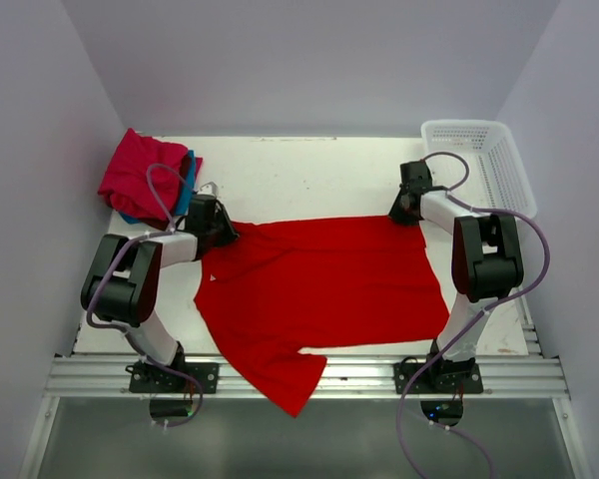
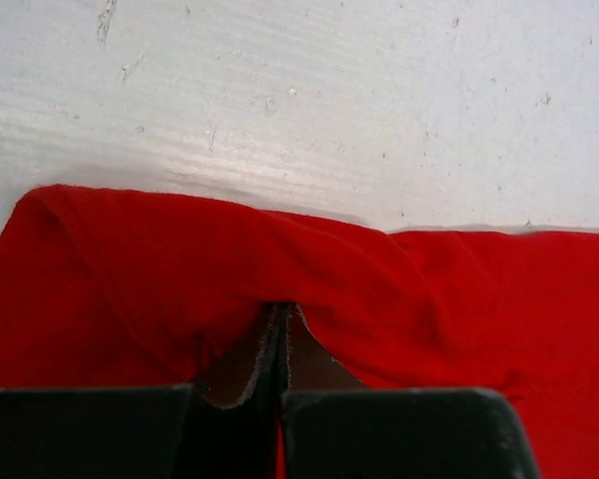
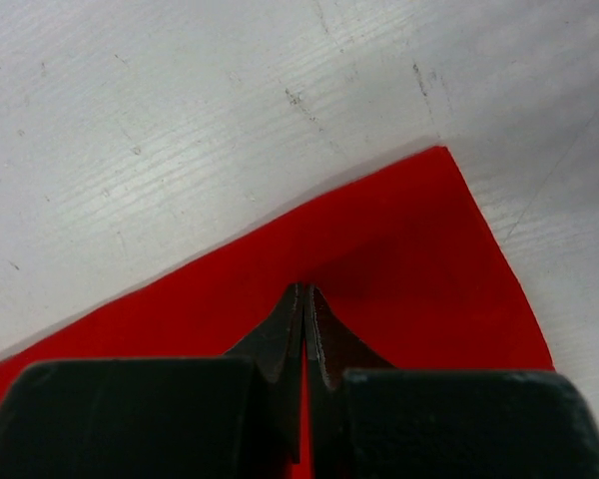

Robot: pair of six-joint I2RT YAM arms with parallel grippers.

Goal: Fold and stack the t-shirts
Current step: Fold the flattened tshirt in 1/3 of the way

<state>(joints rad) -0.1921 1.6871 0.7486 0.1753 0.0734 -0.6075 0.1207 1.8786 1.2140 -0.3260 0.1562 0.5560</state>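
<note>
The large bright red t-shirt (image 1: 319, 289) lies spread across the middle of the table, one sleeve (image 1: 292, 384) hanging over the near edge. My left gripper (image 1: 223, 232) is shut on its far left edge; in the left wrist view the red cloth (image 2: 180, 269) bunches up over the closed gripper (image 2: 283, 307). My right gripper (image 1: 404, 212) is shut on the far right corner, where the red cloth (image 3: 419, 269) lies flat around the closed gripper (image 3: 306, 289). A folded crimson-pink t-shirt (image 1: 140, 172) sits on a teal-blue t-shirt (image 1: 187, 188) at the far left.
A white mesh basket (image 1: 484, 165) stands at the far right corner of the table. Bare white tabletop (image 1: 299, 175) lies beyond the red shirt. Walls close in the left, right and back. An aluminium rail (image 1: 309, 374) runs along the near edge.
</note>
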